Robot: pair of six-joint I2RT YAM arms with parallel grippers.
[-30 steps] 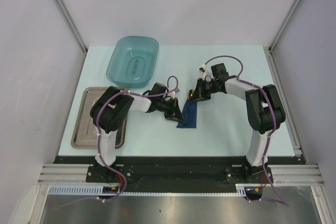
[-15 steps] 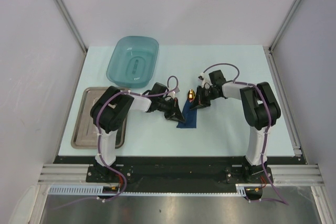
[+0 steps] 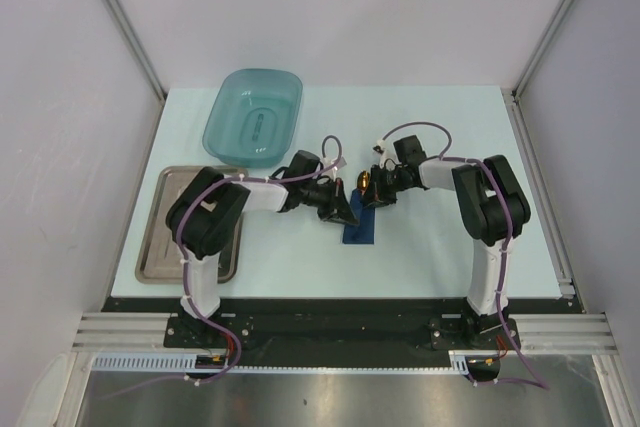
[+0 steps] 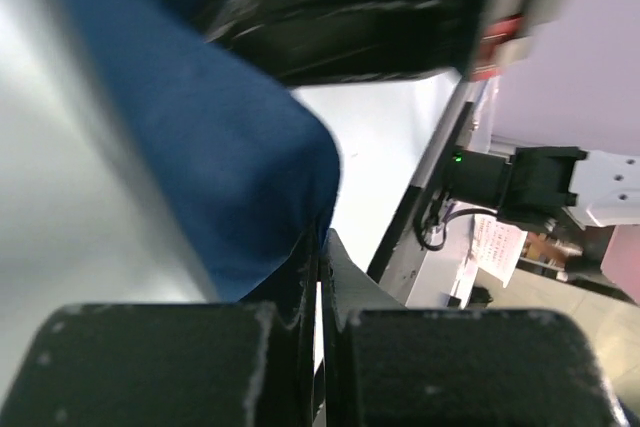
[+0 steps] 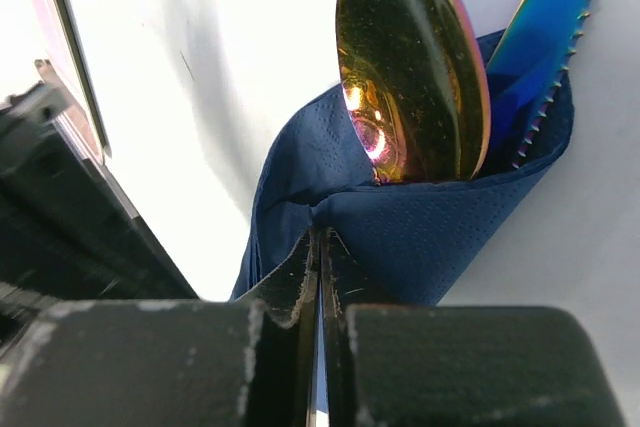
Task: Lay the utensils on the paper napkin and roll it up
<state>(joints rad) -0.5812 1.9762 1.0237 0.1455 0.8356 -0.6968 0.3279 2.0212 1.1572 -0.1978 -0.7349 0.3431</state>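
Enfolding utensils (image 5: 410,67), navy paper napkin (image 5: 440,237)

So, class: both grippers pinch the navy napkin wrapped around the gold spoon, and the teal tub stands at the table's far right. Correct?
No. The top view shows the teal tub at the far left of the table, not the right. The rest holds: the left gripper and right gripper both pinch the navy napkin around the gold spoon.

The whole table (image 3: 440,147) is viewed from high above its near edge, while the paper napkin (image 3: 360,229) at mid-frame is shared, very close and low, by both wrist views.
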